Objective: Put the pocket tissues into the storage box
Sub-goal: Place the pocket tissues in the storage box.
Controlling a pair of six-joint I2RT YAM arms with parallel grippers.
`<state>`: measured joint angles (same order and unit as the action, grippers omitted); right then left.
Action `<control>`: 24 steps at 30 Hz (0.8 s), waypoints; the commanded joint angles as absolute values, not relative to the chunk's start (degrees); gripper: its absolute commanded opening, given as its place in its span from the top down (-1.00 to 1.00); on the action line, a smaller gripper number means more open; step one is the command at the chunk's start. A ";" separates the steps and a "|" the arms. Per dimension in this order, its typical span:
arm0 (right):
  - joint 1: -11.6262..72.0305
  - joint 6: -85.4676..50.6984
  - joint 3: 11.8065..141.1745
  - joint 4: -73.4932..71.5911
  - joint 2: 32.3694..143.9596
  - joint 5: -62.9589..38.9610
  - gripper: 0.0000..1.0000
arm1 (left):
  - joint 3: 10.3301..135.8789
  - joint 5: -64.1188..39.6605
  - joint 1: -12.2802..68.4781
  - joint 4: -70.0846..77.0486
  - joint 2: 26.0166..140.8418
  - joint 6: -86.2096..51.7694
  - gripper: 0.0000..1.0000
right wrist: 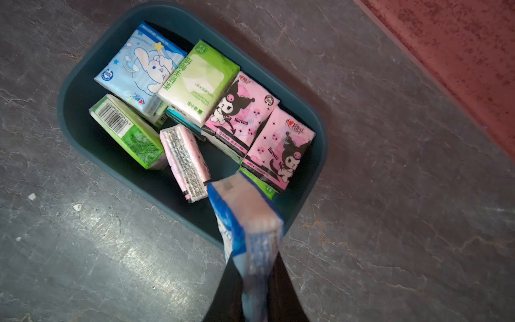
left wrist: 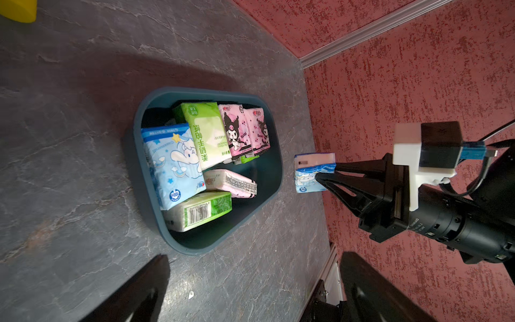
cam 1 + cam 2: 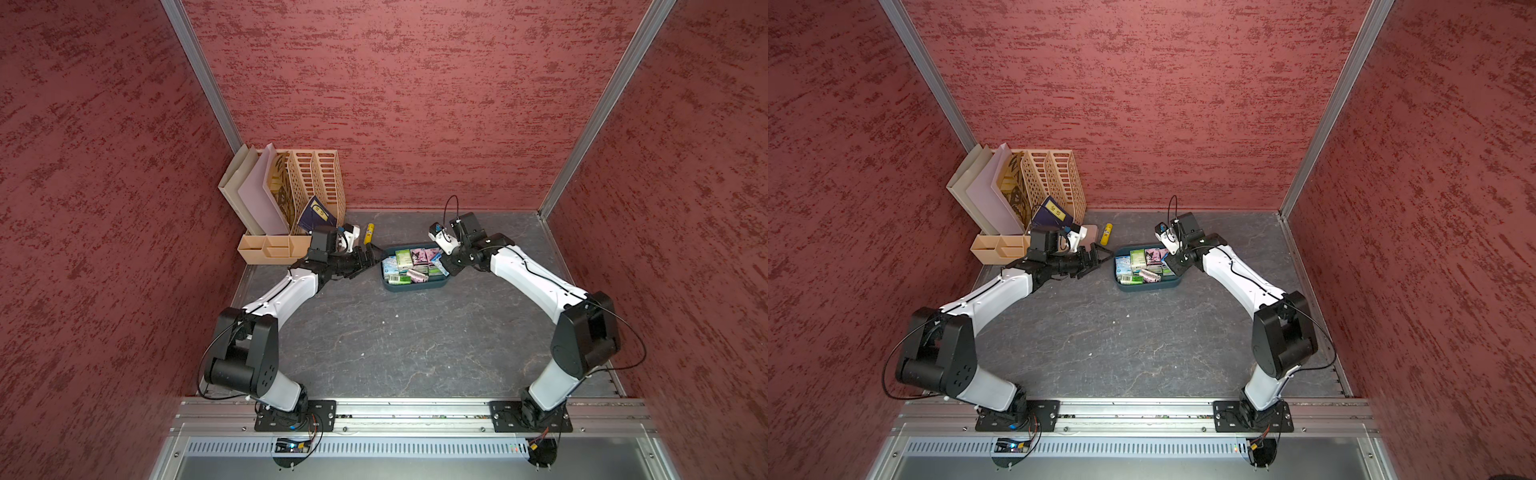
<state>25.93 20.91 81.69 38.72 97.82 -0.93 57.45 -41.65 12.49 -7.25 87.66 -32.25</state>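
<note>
Aluminium rail (image 3: 415, 409) carries both arm bases along the near edge of the grey, stone-patterned counter (image 3: 395, 345). Beyond it lies a broad bare stretch with only a few pale specks, flanked by the two arms bowing outwards. Red textured walls (image 3: 104, 208) close in on both sides and at the back.

Farther in sits the storage box (image 3: 436, 286), dark teal, with its long side across the view. The pocket tissues (image 1: 198, 80) crowd it. A blue pack, a green one and two pink ones lie flat in a row along the far side, partly covering others. A green pack with a barcode and a pink pack stand on edge along the near side. Some dark floor shows at the right end.

The left fingers (image 2: 139, 290) stand wide apart and empty, just off the box's left end, with bare counter under them. The right fingers (image 2: 359, 168) pinch the held blue pack (image 2: 309, 172) by one end, raised above the box's right end and clear of the packs below. In the right wrist view it hangs over the rim there.

Behind the left wrist a yellow tube (image 3: 368, 233) lies near the box's far left corner but apart from it. A pale flat case (image 3: 1093, 235) lies beside the tube, partly hidden by the wrist. A low beige tray (image 3: 270, 247) and a slotted organiser (image 3: 316, 183) holding folders fill the far left corner. To the right of the box the counter runs bare to the wall, and a bare strip separates the box from the back wall.
</note>
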 commanded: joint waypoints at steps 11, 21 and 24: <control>27.46 27.67 79.68 28.66 103.58 -1.94 1.00 | 58.05 -43.46 12.43 -6.57 87.43 -31.12 -0.99; 27.51 29.02 75.59 27.15 104.93 -1.05 1.00 | 57.61 -43.68 11.73 -6.54 87.05 -31.05 -0.99; 27.44 28.30 75.67 27.31 104.53 -2.08 0.60 | 57.72 -43.64 11.63 -6.55 87.09 -31.04 -0.99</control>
